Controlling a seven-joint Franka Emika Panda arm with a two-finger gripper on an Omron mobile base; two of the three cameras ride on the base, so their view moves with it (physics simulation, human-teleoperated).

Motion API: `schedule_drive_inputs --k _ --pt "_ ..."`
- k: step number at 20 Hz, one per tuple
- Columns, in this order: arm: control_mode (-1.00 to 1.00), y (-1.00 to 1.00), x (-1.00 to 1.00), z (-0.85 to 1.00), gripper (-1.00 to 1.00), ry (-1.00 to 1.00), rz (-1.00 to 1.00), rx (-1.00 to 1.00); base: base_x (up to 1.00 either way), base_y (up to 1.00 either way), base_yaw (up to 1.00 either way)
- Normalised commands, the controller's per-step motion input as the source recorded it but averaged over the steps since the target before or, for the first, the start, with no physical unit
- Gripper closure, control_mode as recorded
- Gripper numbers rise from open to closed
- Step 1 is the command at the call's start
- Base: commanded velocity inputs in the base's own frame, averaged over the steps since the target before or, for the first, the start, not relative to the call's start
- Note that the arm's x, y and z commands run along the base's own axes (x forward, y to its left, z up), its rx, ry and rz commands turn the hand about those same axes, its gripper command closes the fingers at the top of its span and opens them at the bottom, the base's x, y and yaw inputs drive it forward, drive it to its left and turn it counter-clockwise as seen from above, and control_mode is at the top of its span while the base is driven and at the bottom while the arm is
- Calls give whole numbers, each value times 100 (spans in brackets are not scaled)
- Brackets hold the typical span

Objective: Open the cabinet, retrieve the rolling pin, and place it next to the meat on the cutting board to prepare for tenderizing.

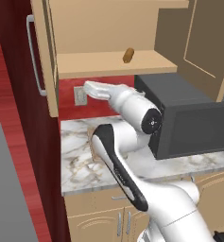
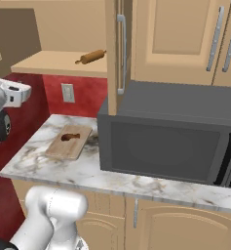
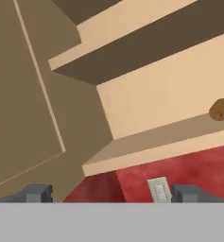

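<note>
The cabinet stands open, both doors swung wide: the left door (image 1: 46, 52) and the right door (image 1: 198, 42). On its tan shelf (image 1: 99, 64) lies the rolling pin (image 1: 128, 55), also seen as rolling pin (image 2: 91, 57) and end-on as rolling pin (image 3: 220, 109). My gripper (image 3: 113, 194) is open and empty, below the shelf's front edge and left of the pin. On the counter, the cutting board (image 2: 68, 142) carries the meat (image 2: 70, 136).
A large dark microwave (image 2: 170, 141) fills the counter right of the board, under the open right door (image 2: 118, 53). A wall outlet (image 3: 159, 189) sits on the red backsplash ahead of the hand. The marble counter (image 1: 80, 165) ends at its left edge.
</note>
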Motion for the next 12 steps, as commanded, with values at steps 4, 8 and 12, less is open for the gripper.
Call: schedule_drive_inputs --k 4,8,12 --pt "-100 -74 0 50 -100 15 -44 4 0 0 0" --pt "-100 -59 0 49 -100 19 -41 3 0 0 0" --pt "-100 -43 14 36 -100 23 -33 4 0 0 0"
